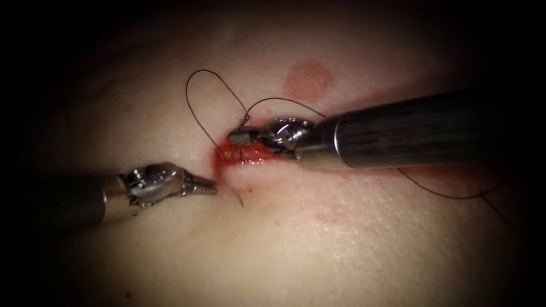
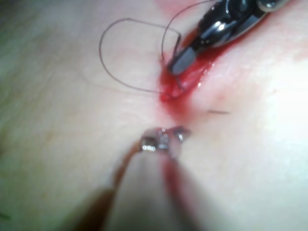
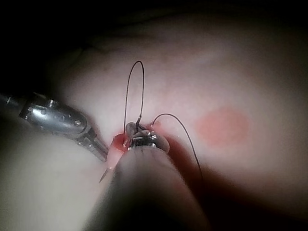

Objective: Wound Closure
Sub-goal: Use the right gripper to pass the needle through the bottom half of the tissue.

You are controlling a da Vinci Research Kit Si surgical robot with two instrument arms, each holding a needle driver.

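Needle tip pokes out near the cut; right fingers grip its tail, left fingers closed empty; twisting risks tearing tissue.

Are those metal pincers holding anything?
The right tool grips the needle near its thread end; the needle sits in the tissue, tip out. The left tool holds nothing.

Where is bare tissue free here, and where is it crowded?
Free: the tissue below the right tool, and above the thread loop. Crowded: the cut, where that tool grips the needle near its tail, in the tissue, tip out below; the left tool, shut and empty, sits beside.
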